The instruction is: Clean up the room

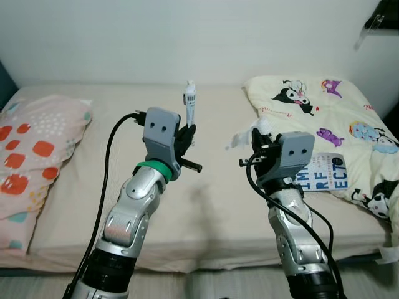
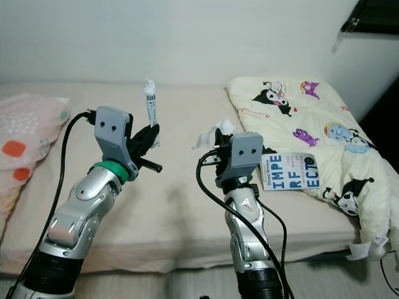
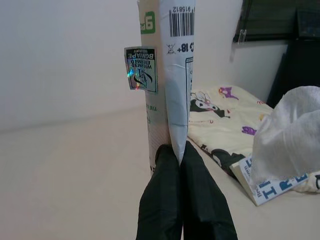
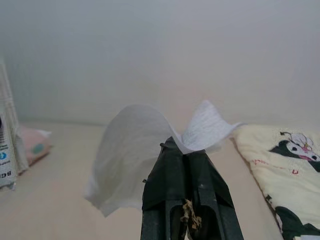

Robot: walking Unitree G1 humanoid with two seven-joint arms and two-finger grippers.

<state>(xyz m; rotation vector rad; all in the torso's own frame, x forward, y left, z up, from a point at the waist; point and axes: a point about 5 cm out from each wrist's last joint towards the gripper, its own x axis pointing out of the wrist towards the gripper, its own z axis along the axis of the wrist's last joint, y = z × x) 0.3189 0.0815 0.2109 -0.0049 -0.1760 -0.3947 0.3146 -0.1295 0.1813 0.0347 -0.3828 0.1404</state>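
Both arms are raised over the bed (image 1: pixel 206 218), elbows nearest the camera, grippers pointing away toward the wall (image 1: pixel 199 37). Left gripper (image 3: pixel 181 159): fingers pressed together, clamped on the end of a crumpled carton; the carton stands upright above the fingertips, barcode and a small holographic sticker facing the wrist camera. From the head views the carton (image 1: pixel 190 99) rises straight above the left gripper, over the middle of the bed. Right gripper (image 4: pixel 184 150): fingers closed on a white tissue (image 4: pixel 135 155), pinched near its middle; the tissue spreads to both sides of the fingertips and droops on one side. In the head view the tissue (image 1: pixel 246 135) pokes out just ahead of the right gripper. Just beside the right gripper, on its right, a book (image 1: pixel 324 171) lies on the bed, touching the edge of a cartoon-print blanket (image 1: pixel 324 112). At the bed's left edge lies a pink patterned pillow (image 1: pixel 34 149). The pale wall lies beyond the bed.
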